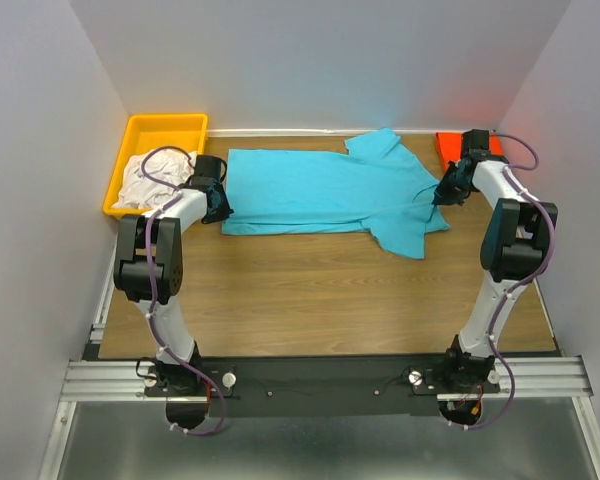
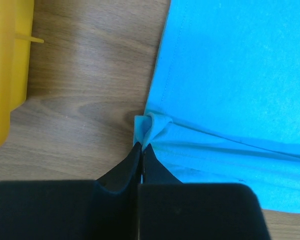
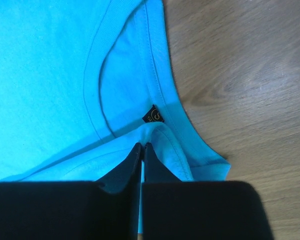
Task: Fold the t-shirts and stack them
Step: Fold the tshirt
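Note:
The turquoise-blue t-shirt (image 1: 320, 190) lies spread across the far half of the table, hem to the left, collar to the right. My left gripper (image 1: 218, 205) is shut on a pinch of its hem edge (image 2: 151, 126). My right gripper (image 1: 442, 193) is shut on a fold of the collar (image 3: 157, 132), just below the black neck label (image 3: 153, 115). An orange-red t-shirt (image 1: 448, 147) lies at the far right corner, partly behind my right arm. White cloth (image 1: 145, 182) is bunched in the yellow bin (image 1: 165, 127).
The yellow bin stands at the far left corner and its wall shows in the left wrist view (image 2: 5, 80). Grey walls close in the table on three sides. Bare wood (image 1: 320, 290) lies between the shirt and the arm bases.

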